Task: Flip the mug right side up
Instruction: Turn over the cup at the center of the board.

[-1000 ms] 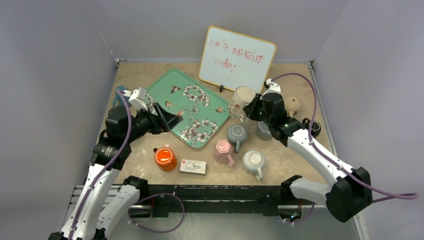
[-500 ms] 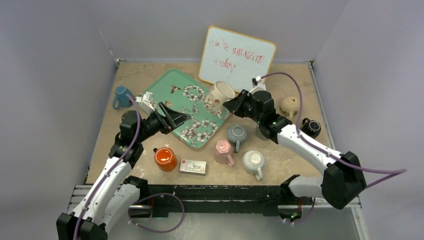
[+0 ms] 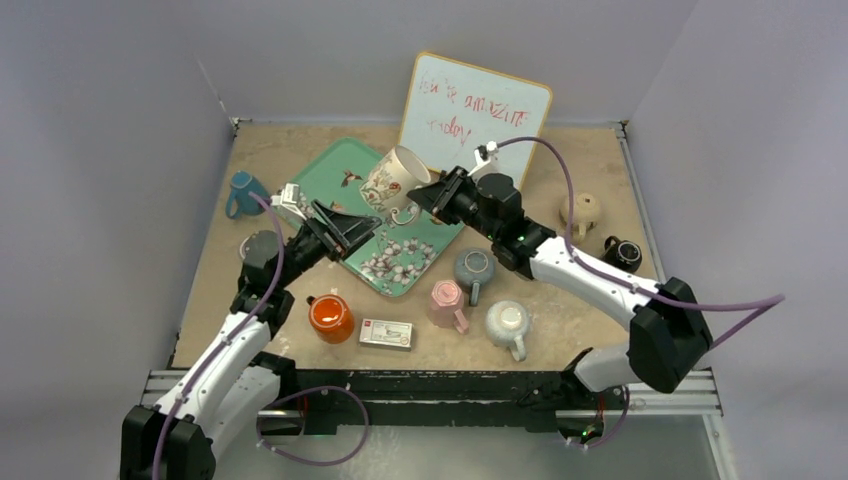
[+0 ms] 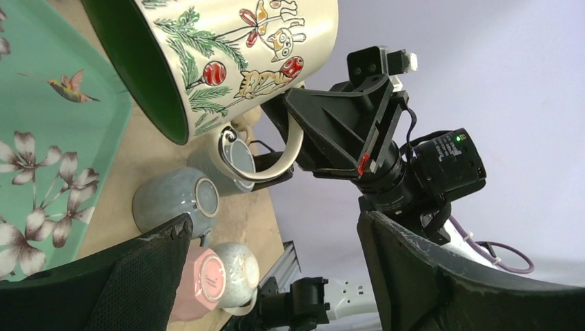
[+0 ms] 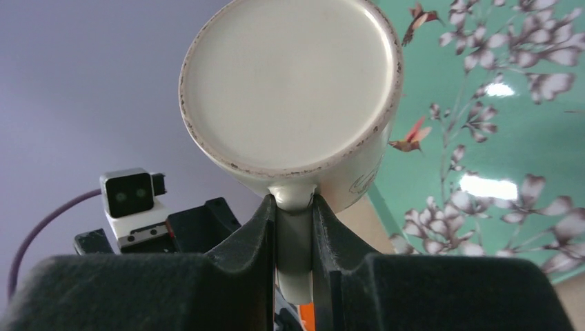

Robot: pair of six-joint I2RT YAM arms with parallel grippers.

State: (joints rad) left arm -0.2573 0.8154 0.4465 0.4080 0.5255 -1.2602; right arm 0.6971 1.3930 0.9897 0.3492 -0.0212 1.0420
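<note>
A cream mug with Christmas drawings and a green inside hangs tilted in the air above the green floral tray. My right gripper is shut on its handle. In the right wrist view the handle is pinched between the fingers and the mug's flat base faces the camera. My left gripper stands open just left of and below the mug, empty. The left wrist view shows the mug above the spread left gripper, its green mouth turned down and left.
A whiteboard leans at the back. In front of the tray stand an orange mug, a small box, and upside-down pink, grey-blue and speckled mugs. A blue mug sits far left.
My right gripper has carried the mug leftward from the right of the tray to above it. My left gripper has moved right toward the mug and opened wider.
</note>
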